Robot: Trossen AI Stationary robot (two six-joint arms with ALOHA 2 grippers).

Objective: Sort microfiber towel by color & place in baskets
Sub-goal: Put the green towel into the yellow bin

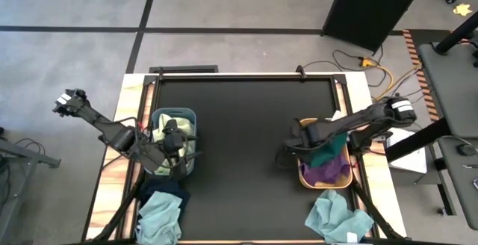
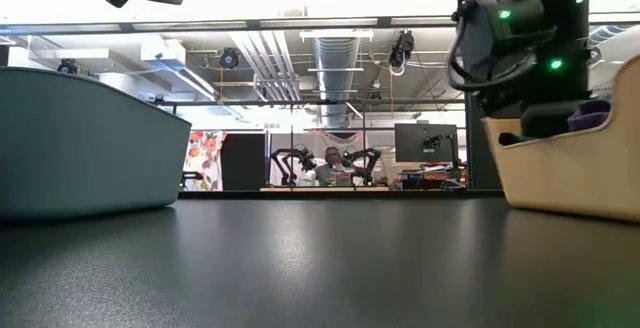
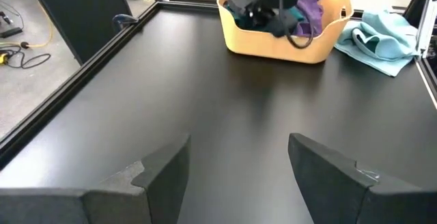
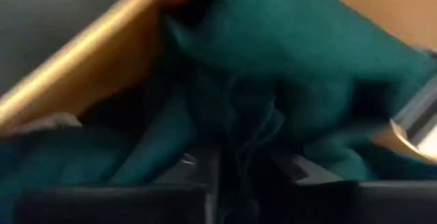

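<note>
The orange-tan basket (image 1: 302,174) stands at the table's right and holds a dark teal towel (image 1: 323,155) and a purple towel (image 1: 332,172). My right gripper (image 4: 239,173) reaches down into the end of this basket nearer the table's middle and is shut on the teal towel (image 4: 293,67). The grey-blue basket (image 1: 158,116) stands at the table's left with a pale cloth (image 1: 190,155) in it. My left gripper (image 3: 239,162) hovers open over that basket and touches nothing. From there the orange-tan basket (image 3: 287,43) shows across the table. My right gripper pinches a bunched fold of the dark teal towel (image 4: 242,138) between its two fingers (image 4: 188,176), coming from above into the orange-tan basket beside its rim (image 4: 89,53). The rest of the towel lies piled in the basket. The number of layers cannot be told.
A light blue-grey towel (image 1: 159,216) lies over a navy one (image 1: 170,193) near the table's near left edge. Another light blue-grey towel (image 1: 337,216) lies near the near right edge. The dark tabletop (image 1: 239,148) between the baskets is bare. Raised rails frame the table.
</note>
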